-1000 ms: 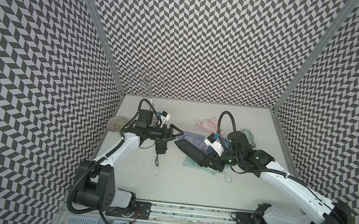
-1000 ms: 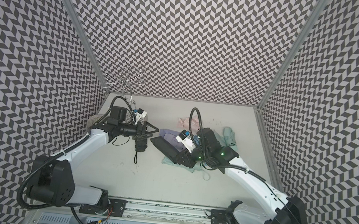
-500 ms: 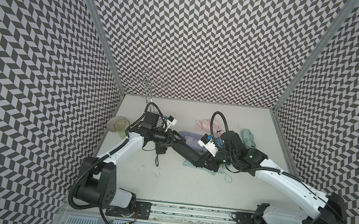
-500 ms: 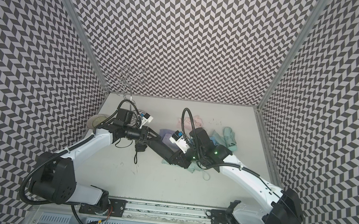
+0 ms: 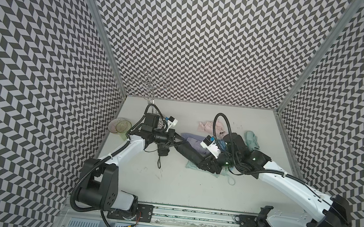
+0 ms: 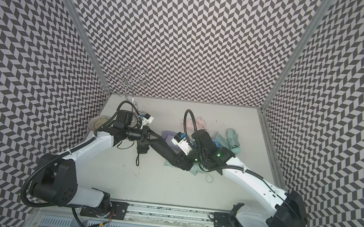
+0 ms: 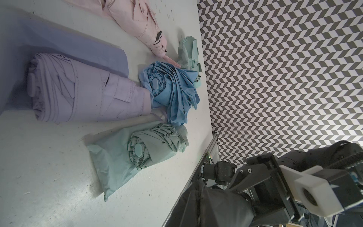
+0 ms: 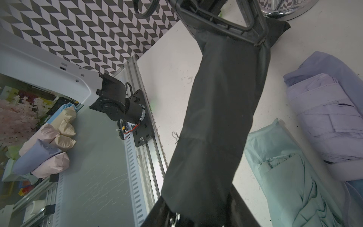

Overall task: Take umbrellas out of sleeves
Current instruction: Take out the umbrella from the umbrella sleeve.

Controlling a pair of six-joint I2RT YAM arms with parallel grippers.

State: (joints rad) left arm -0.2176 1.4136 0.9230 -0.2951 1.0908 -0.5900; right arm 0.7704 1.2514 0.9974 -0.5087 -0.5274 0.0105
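Right wrist view, left hand point(image 8: 258, 41) clamped on black sleeve point(image 8: 218, 118), right hand point(image 8: 198, 213) around other end, grip unclear.

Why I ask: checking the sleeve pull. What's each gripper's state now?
Left gripper: shut on the black sleeve, at its end.
Right gripper: jaws flank the sleeve's other end; grip cannot be told.

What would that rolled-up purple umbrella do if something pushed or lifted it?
The purple umbrella is a rounded bundle lying on its side, so a sideways push would probably roll it a bit; its loose folds and the blue umbrella beside one end might stop it. It holds its shape lying there, so it likely lifts fairly stiff, not floppy.
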